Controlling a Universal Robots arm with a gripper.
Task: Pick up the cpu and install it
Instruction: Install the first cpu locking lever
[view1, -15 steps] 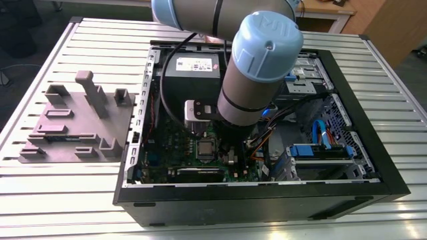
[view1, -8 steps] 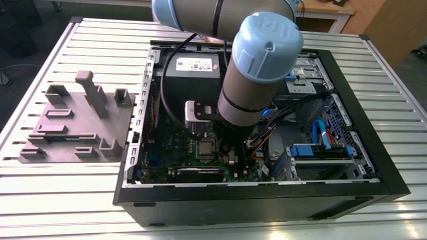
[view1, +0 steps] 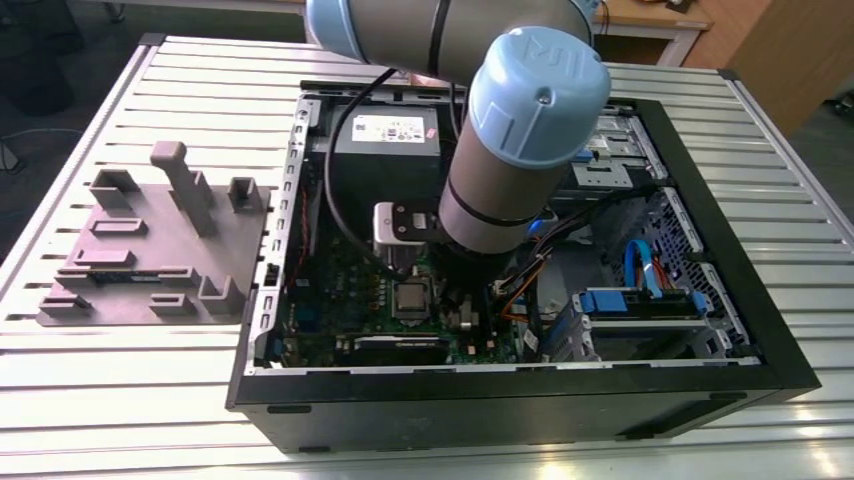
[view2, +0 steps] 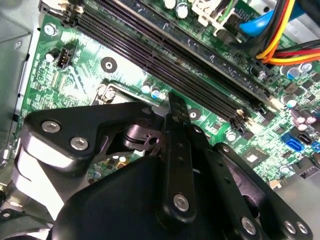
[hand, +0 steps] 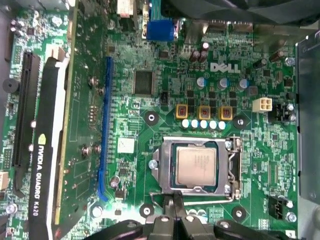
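Right under your claw (hand: 174, 200) sits the chip (hand: 196, 166), lying flat inside its metal socket frame (hand: 162, 172) on the green board (hand: 135, 107). In the first wrist view the two dark fingertips (hand: 170, 206) look pressed together at the frame's near edge, with nothing between them, so the claw reads as closed and empty. The chip appears to rest in its seat already, square to the frame.

To do this step well, you should judge the chip's seating before anything else: check that its edges run parallel to the socket and that no corner rides high. Keep the claw clear of the frame's screws and the clamp arm beside the chip, and keep any touch on the metal top light and straight down, since a sideways nudge could skew it.

Just beyond the socket stands a row of small yellow blocks (hand: 203, 112) and round capacitors (hand: 204, 124); give them room. Farther off to one side lie the blue slot (hand: 105, 130) and the black graphics card (hand: 44, 145). In the exterior view the arm (view1: 514, 150) reaches down into the open computer case (view1: 721, 235), which rests on the slatted table (view1: 134, 380).
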